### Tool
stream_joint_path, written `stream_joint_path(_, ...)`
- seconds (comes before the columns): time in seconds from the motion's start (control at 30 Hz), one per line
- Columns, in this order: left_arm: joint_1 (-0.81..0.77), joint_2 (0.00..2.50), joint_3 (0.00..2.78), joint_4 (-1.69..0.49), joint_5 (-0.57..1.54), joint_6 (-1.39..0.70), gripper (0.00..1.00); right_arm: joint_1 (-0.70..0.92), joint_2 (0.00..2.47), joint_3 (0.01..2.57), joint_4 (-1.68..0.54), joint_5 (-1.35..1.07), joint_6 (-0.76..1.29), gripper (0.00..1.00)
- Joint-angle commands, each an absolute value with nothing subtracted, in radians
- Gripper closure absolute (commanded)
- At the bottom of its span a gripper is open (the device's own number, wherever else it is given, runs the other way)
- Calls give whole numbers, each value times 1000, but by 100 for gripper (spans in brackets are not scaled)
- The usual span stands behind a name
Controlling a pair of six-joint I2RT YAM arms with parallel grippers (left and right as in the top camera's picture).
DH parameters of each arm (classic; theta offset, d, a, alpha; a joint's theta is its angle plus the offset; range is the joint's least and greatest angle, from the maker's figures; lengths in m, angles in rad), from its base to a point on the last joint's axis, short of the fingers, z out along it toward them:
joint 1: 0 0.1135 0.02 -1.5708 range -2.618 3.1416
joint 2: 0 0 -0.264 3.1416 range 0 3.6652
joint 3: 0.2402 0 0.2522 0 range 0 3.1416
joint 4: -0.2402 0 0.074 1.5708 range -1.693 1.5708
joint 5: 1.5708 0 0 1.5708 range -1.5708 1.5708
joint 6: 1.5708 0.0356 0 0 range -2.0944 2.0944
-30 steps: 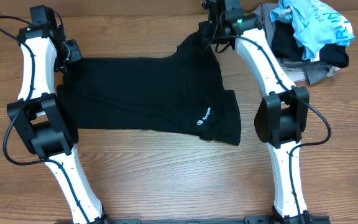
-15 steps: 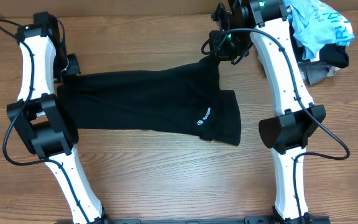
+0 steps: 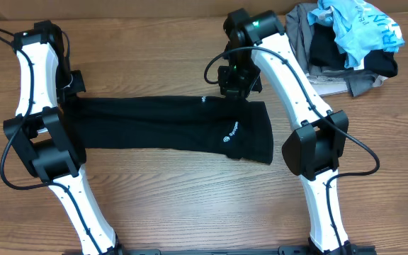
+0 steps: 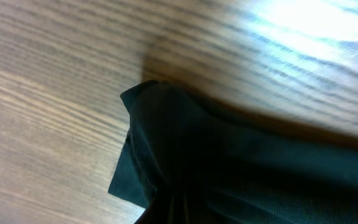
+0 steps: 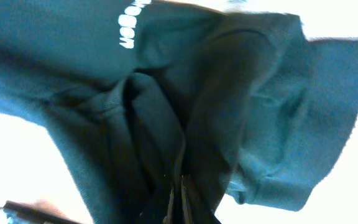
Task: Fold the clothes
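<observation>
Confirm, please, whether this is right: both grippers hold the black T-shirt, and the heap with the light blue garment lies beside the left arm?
Not quite: the overhead view shows the heap with the light blue garment lying beside the right arm, not the left. The left gripper and the right gripper do both hold the black T-shirt.

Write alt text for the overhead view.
A black short-sleeved T-shirt lies as a long band across the wooden table, pinched at its left end by the left gripper and along its top edge by the right gripper. A heap of grey and light blue garments sits at the far right corner.
</observation>
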State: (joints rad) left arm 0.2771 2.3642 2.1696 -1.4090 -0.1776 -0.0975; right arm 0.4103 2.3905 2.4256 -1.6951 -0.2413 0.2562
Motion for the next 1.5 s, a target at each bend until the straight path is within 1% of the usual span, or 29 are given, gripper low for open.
stream_joint_path(0.0, 284, 2367, 2166, -1425, -220, -82, 96, 438, 2334, 2385, -1694, -111, 364, 96)
stream_joint_path(0.13, 282, 2367, 2165, -1432, -220, -82, 96, 445, 2318, 2335, -1694, -96, 405, 96)
stream_joint_path(0.37, 284, 2367, 2149, -1470, -198, -82, 96, 485, 2225, 2188, -1686, 26, 498, 96)
stream_joint_path(0.47, 283, 2367, 2114, -1479, -181, -82, 96, 489, 2196, 2083, -1637, 19, 499, 96)
stream_joint_path(0.63, 284, 2367, 2028, -1480, -183, -66, 95, 490, 2194, 1931, -1569, -62, 467, 96)
stream_joint_path(0.67, 286, 2367, 2011, -1478, -183, -66, 89, 491, 2194, 1916, -1564, -62, 467, 95)
stream_joint_path(0.7, 288, 2367, 1993, -1471, -184, -65, 76, 491, 2194, 1892, -1554, -62, 463, 89)
stream_joint_path(0.73, 290, 2367, 1980, -1463, -183, -62, 65, 491, 2194, 1878, -1547, -61, 463, 80)
stream_joint_path(0.77, 293, 2367, 1969, -1454, -183, -62, 54, 491, 2194, 1872, -1542, -61, 459, 59)
stream_joint_path(0.8, 295, 2367, 1964, -1450, -183, -62, 43, 487, 2194, 1872, -1537, -62, 448, 47)
stream_joint_path(0.83, 295, 2367, 1964, -1450, -181, -62, 39, 484, 2193, 1873, -1532, -62, 444, 40)
stream_joint_path(0.9, 295, 2367, 1977, -1451, -175, -46, 30, 469, 2184, 1886, -1519, -62, 437, 36)
stream_joint_path(0.93, 295, 2367, 1990, -1459, -164, -38, 27, 457, 2175, 1899, -1515, -64, 428, 33)
stream_joint_path(0.97, 295, 2367, 2004, -1470, -155, -36, 25, 447, 2167, 1914, -1515, -76, 408, 33)
stream_joint_path(1.13, 307, 2330, 2059, -1519, -112, -17, 21, 396, 2079, 1997, -1525, -196, 273, 30)
stream_joint_path(1.27, 344, 2257, 2059, -1541, 3, 30, 20, 371, 1953, 2025, -1546, -231, 220, 25)
stream_joint_path(1.33, 361, 2199, 2059, -1548, 41, 31, 17, 366, 1879, 2025, -1558, -229, 208, 23)
stream_joint_path(1.43, 369, 2069, 2059, -1543, 79, 30, 10, 366, 1762, 2025, -1575, -226, 205, 18)
stream_joint_path(1.47, 368, 1992, 2057, -1531, 79, 30, 7, 366, 1707, 2024, -1585, -224, 200, 16)
